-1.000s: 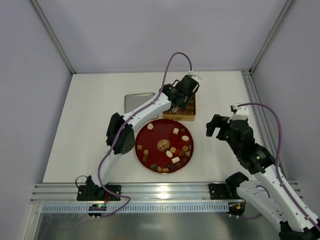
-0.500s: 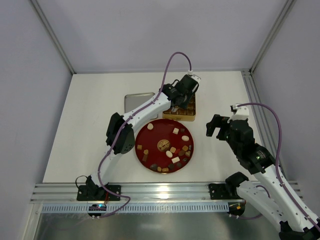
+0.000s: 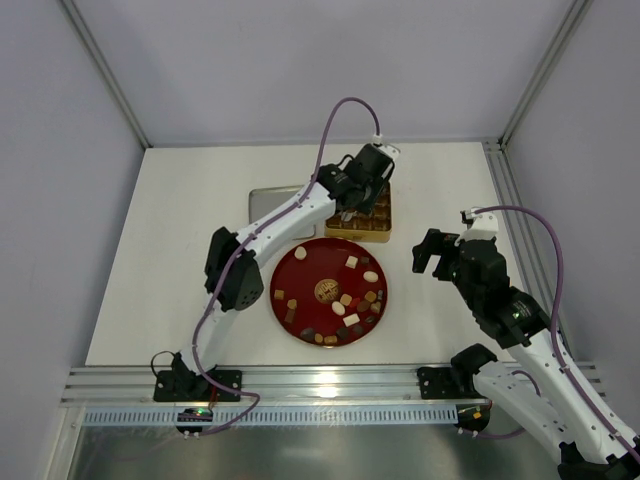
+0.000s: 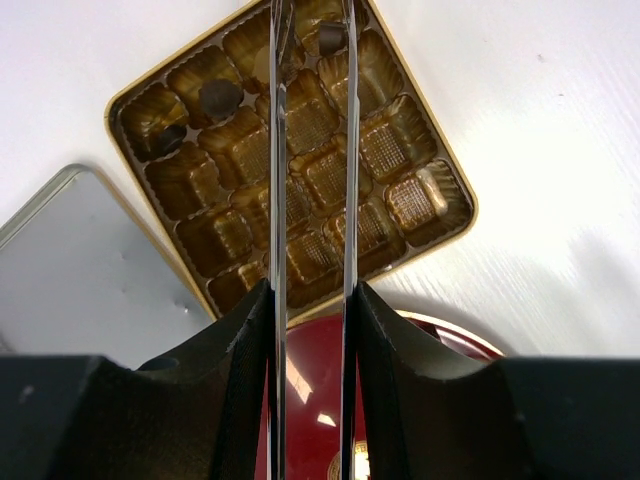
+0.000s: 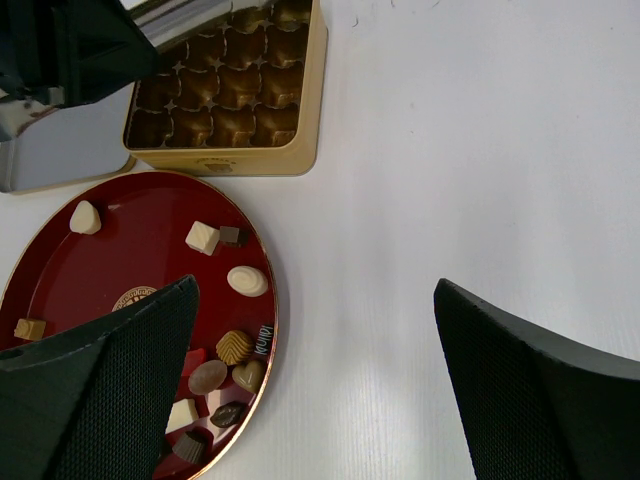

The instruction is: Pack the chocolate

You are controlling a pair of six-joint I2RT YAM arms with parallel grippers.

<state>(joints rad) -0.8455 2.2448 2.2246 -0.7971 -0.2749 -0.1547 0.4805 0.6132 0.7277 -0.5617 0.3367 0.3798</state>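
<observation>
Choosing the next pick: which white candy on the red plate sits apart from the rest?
The white candy at the far-left edge of the plate, closest to the grey lid; the other white ones sit among the right-side cluster.

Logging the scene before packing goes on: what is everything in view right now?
loose chocolates: well over a dozen, dark, caramel and cream, on the plate
packed chocolates: at least two, dark, in tin cells
plate: one, glossy red, nearest the arms
tin: one, gold, behind the plate
lid: one, silver, left of the tin
table: one, white
left end effector: jaws apart, empty, over the tin
right end effector: black, wide open, empty, right of the plate
</observation>
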